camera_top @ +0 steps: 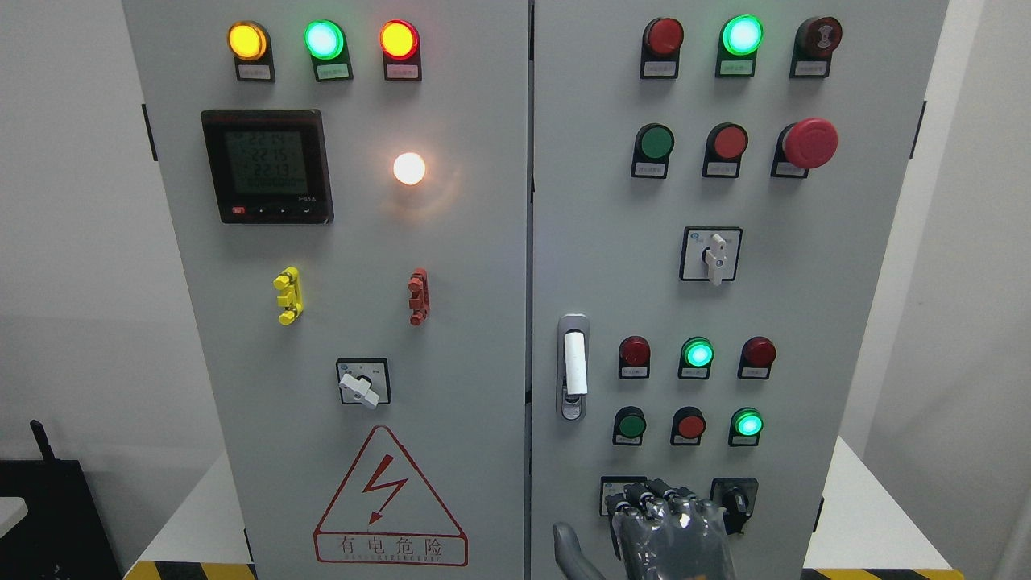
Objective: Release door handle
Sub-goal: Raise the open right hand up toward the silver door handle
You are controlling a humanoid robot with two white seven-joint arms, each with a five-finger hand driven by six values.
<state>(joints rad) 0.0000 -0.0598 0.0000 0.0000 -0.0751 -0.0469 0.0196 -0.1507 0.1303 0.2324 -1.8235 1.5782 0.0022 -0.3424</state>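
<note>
White door handle (574,364) above robot hand (664,532), apart, untouched.

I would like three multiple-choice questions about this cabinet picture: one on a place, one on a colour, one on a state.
1. On the right door, the door handle sits at its: A) left edge B) top edge C) right edge
2. The mushroom button is: A) green B) red C) yellow
3. The right hand is: A) gripping the handle B) pressing the button C) below the handle, apart from it

Answers: A, it stands beside the gap between the doors; B, its cap is red; C, bare panel separates them.
</note>
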